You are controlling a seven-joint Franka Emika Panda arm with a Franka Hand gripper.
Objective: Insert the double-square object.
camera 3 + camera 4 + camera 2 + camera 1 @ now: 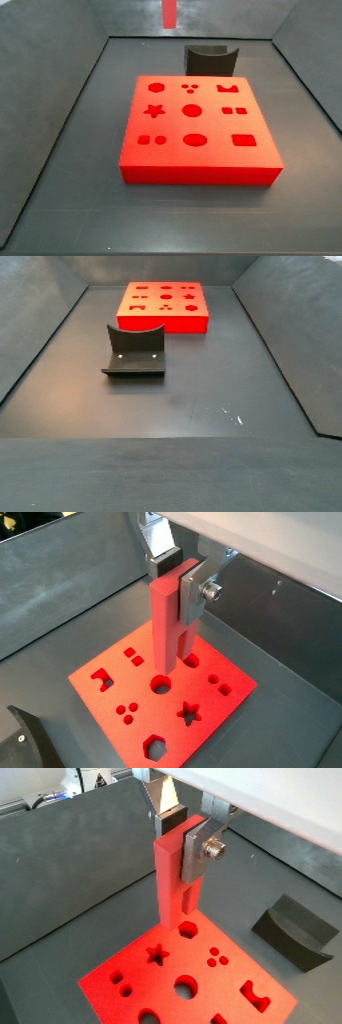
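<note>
My gripper [183,840] is shut on the double-square object [177,883], a long slender red rod held upright between the fingers; both show in both wrist views, gripper [181,577] and rod [170,622]. The rod hangs above the wide red block with shaped holes [154,973], apart from it. In a side view only the rod's lower end [170,12] shows, high above the far side of the block [221,125]; the gripper itself is out of frame there. The block [163,324] lies far back in a side view where neither rod nor gripper shows.
A dark grey curved stand [210,58] stands on the floor just behind the block; it also shows in a side view [134,351] and in both wrist views [297,928] [27,742]. Dark grey sloping walls [80,80] enclose the floor.
</note>
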